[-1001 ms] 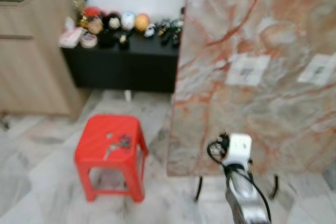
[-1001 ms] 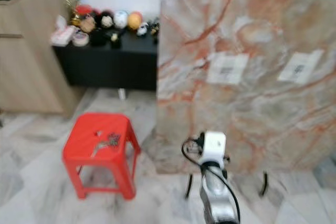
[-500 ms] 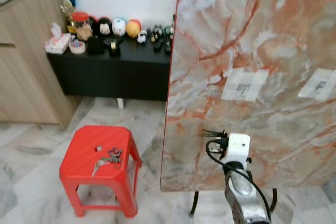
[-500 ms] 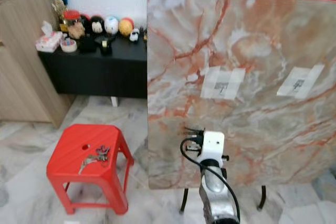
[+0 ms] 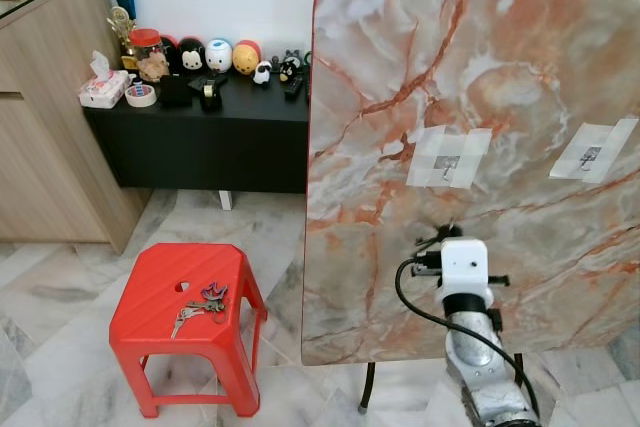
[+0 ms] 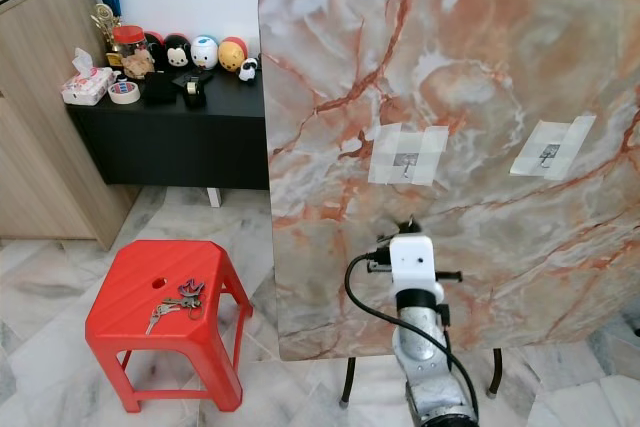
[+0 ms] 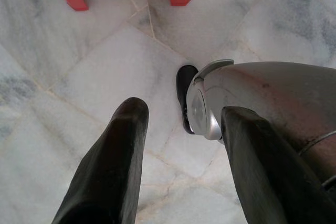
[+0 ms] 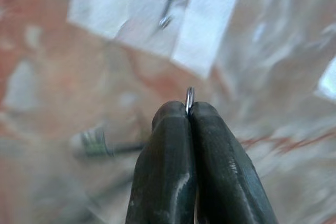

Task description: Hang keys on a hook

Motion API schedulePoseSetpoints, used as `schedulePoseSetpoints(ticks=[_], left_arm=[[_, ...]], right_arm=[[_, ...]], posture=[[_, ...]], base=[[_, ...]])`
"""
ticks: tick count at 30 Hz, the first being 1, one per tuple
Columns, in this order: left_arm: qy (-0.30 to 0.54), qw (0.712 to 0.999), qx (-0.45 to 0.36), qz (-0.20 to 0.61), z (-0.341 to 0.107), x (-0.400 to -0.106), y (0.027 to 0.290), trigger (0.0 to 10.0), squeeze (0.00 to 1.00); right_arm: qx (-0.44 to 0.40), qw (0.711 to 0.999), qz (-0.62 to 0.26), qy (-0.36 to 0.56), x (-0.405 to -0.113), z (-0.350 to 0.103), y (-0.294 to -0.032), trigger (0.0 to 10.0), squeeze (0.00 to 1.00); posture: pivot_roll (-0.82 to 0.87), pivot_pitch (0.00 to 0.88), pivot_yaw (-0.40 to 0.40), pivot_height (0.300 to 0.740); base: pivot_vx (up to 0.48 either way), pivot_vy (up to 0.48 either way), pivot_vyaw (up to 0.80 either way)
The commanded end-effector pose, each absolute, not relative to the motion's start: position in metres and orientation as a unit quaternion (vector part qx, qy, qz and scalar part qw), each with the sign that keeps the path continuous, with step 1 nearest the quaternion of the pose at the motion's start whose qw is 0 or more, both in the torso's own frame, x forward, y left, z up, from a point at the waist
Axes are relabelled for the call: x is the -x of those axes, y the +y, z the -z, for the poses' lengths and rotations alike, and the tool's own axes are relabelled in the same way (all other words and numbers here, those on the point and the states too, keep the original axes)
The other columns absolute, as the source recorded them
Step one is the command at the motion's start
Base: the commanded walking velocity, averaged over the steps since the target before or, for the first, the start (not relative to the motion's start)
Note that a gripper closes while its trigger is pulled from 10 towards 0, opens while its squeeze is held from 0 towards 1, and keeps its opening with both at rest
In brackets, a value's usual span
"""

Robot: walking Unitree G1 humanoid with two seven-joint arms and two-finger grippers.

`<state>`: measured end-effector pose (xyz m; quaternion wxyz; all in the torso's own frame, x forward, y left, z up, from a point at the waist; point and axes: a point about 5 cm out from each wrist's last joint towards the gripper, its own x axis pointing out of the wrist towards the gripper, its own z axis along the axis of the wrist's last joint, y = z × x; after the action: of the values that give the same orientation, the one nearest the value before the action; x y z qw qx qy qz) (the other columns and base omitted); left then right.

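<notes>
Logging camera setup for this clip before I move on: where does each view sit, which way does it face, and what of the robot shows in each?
Left eye view: on the head, facing forward and down at the upended marble tabletop, red stool with keys; right arm raised.
Right eye view: same scene, the other eye of the stereo pair; both show the taped hook.
Left wrist view: looks down past the open left gripper at the floor, stool feet and robot's own body.
Right wrist view: looks along the right gripper, jaws shut on a key ring, at the hook.
</notes>
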<state>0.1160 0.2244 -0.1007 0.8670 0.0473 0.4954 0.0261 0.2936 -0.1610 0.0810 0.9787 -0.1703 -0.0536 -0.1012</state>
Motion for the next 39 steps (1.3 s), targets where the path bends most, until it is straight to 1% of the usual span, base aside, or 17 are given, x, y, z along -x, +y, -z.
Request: schedulePoseSetpoints(ticks=[1,5,6,8,14,21,25,39], left_arm=[[0.499,0.865,-0.045,-0.018,0.102,-0.114,0.221,10.0,0.0],[0.498,0.866,-0.044,-0.018,0.102,-0.115,0.221,10.0,0.0],[0.498,0.866,-0.044,-0.019,0.102,-0.115,0.22,10.0,0.0],[0.498,0.866,-0.044,-0.019,0.102,-0.115,0.22,10.0,0.0],[0.497,0.866,-0.044,-0.019,0.102,-0.115,0.221,10.0,0.0],[0.496,0.867,-0.044,-0.021,0.102,-0.115,0.221,10.0,0.0],[0.496,0.867,-0.044,-0.02,0.102,-0.115,0.221,10.0,0.0],[0.495,0.867,-0.045,-0.022,0.101,-0.115,0.221,10.0,0.0]], right_arm=[[0.195,0.97,0.119,-0.076,-0.297,-0.093,-0.165,10.0,0.0],[0.229,0.962,0.125,-0.083,-0.297,-0.095,-0.165,10.0,0.0],[0.251,0.956,0.121,-0.087,-0.297,-0.095,-0.164,10.0,0.0],[0.264,0.954,0.108,-0.093,-0.297,-0.095,-0.162,10.0,0.0],[0.285,0.947,0.102,-0.106,-0.299,-0.098,-0.159,10.0,0.0],[0.308,0.935,0.135,-0.114,-0.306,-0.106,-0.169,10.0,0.0],[0.306,0.936,0.137,-0.106,-0.309,-0.105,-0.171,10.0,0.0],[0.318,0.937,0.1,-0.104,-0.319,-0.105,-0.163,10.0,0.0]], posture=[[0.07,0.0,-0.079,0.74],[0.07,0.0,-0.079,0.74],[0.07,0.0,-0.08,0.74],[0.07,0.0,-0.08,0.74],[0.07,0.0,-0.079,0.74],[0.07,0.0,-0.08,0.74],[0.07,0.0,-0.076,0.74],[0.07,0.0,-0.074,0.74]], base=[[0.0,0.0,0.0],[0.0,0.0,0.0],[0.0,0.0,0.0],[0.0,0.0,0.0],[0.0,0.0,0.0],[0.0,0.0,0.0],[0.0,0.0,0.0],[0.0,0.0,0.0]])
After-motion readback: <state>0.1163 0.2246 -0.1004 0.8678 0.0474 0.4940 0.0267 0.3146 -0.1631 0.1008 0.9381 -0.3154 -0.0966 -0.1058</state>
